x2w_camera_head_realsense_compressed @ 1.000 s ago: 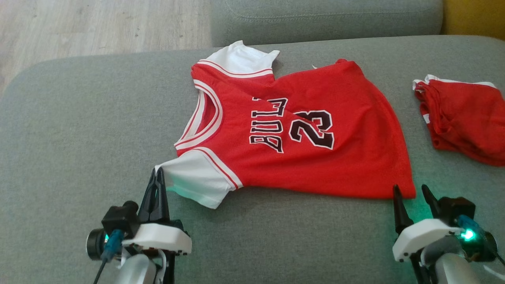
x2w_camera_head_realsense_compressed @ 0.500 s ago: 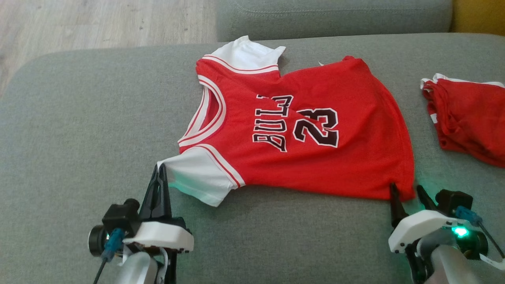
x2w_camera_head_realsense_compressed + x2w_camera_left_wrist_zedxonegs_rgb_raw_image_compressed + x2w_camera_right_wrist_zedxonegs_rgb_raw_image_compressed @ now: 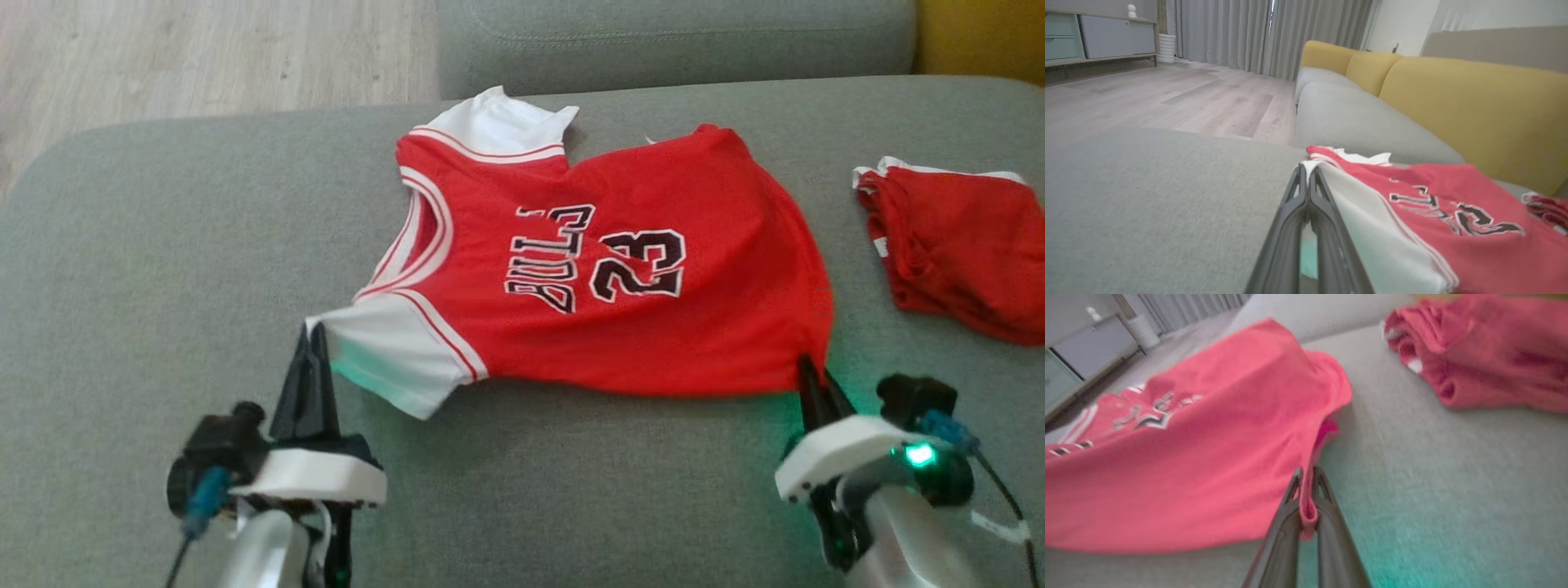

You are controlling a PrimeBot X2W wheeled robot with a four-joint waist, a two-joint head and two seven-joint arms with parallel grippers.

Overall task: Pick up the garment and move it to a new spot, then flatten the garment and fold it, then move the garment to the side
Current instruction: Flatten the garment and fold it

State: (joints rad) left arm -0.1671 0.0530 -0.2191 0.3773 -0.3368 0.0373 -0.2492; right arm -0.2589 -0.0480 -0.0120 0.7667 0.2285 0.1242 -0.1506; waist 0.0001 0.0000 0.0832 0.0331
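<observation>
The grey cushion (image 3: pixel 163 269) spans nearly the whole head view, with wooden floor (image 3: pixel 204 57) beyond its far left corner. The red jersey (image 3: pixel 710 327) lies across the cushion's middle, chest side up, its neck towards the left edge and its hem towards the right edge; the black lettering and the number 23 read sideways; its far sleeve reaches close to the far edge. A second red garment (image 3: pixel 955 253) sits bunched by the right edge, well apart from the jersey.

Both pale forearms rise from the near edge, fingers pointing away from the robot. The left pincer (image 3: pixel 313 333) stands by the jersey's near left corner, its fingers pressed together on the tip of the near white sleeve (image 3: pixel 392 359), which is drawn up off the cushion into a point; in the left wrist view the left pincer (image 3: pixel 1306 169) closes to a narrow wedge with the sleeve's corner at its tips. The right pincer (image 3: pixel 807 367) is at the near right corner of the hem, tilted slightly leftward; in the right wrist view the right pincer (image 3: pixel 1306 475) is clamped on a fold of red hem (image 3: pixel 1308 506) caught between the fingers, the cloth tenting up from it.
</observation>
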